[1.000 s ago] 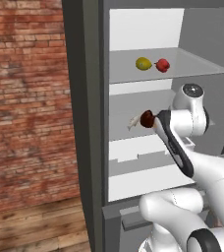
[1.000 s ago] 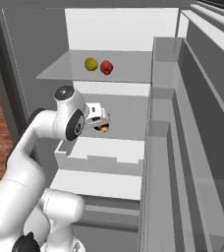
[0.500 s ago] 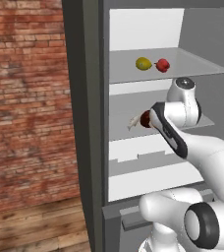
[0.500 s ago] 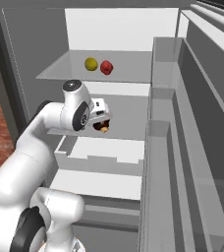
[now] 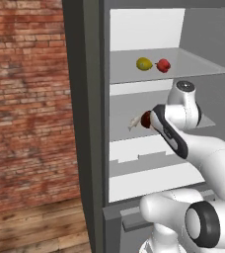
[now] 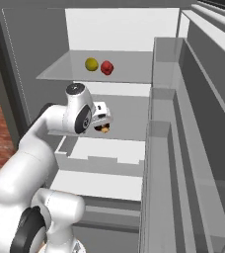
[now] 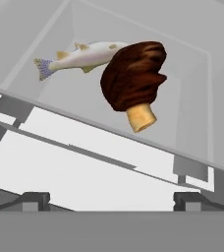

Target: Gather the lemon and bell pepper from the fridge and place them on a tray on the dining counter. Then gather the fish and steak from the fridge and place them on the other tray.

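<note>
On the upper glass shelf (image 5: 203, 69) of the open fridge (image 5: 87, 123), whose white inside is smooth and bare of any readable label, the matte yellow oval lemon (image 5: 144, 63) sits just beside the glossy red rounded bell pepper (image 5: 163, 65). One shelf down, the slim silver-grey fish (image 7: 82, 56) with its speckled tail fin lies behind the lumpy dark brown-red steak (image 7: 133, 76), which shows a pale, tan cut end. The gripper (image 7: 111, 201) hangs in front of that lower shelf with its jaws spread wide and nothing between them.

Both base views look from behind into the open fridge (image 5: 92, 123); the hand view faces its middle shelf (image 7: 109, 142) closely.
</note>
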